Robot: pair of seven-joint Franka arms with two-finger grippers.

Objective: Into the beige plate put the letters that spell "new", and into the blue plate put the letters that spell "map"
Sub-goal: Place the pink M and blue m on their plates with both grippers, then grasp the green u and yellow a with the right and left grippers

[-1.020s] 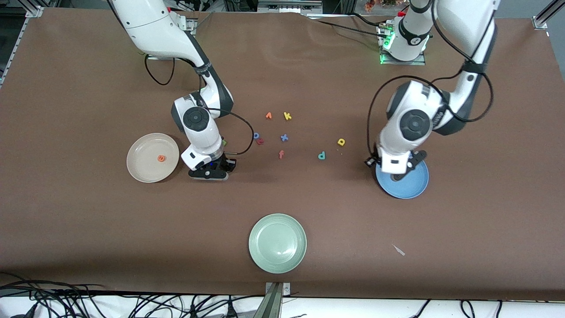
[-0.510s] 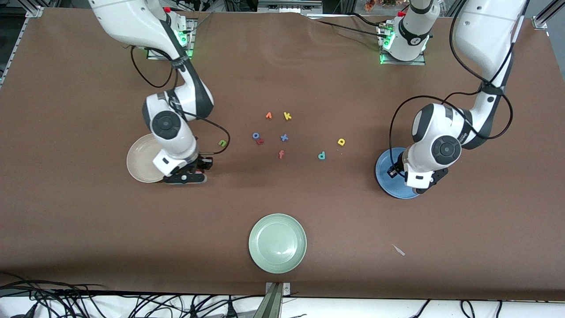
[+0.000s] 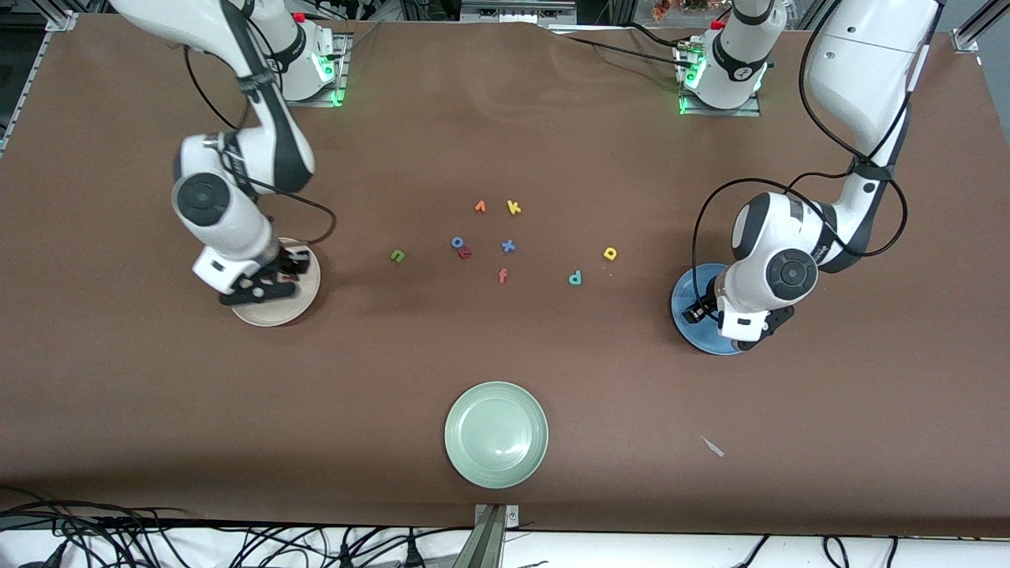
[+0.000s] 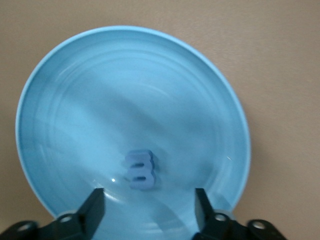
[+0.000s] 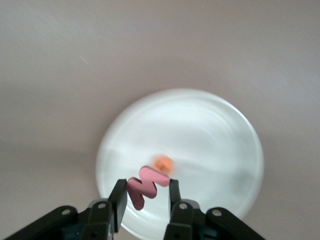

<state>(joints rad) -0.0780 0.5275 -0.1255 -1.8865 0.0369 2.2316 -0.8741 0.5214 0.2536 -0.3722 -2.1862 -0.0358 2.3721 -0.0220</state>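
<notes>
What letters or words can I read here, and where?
"k": yellow foam letter, on the table.
"n": green foam letter, on the table.
"f": orange foam letter, on the table.
"m": blue foam letter, in the blue plate.
"w": pink foam letter, in the right gripper.
Rest too small; no printed words.

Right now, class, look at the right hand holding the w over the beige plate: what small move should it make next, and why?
Probably open and drop it. The right hand grips the w directly above the beige plate, where the e already lies, so releasing should land it inside.
</notes>
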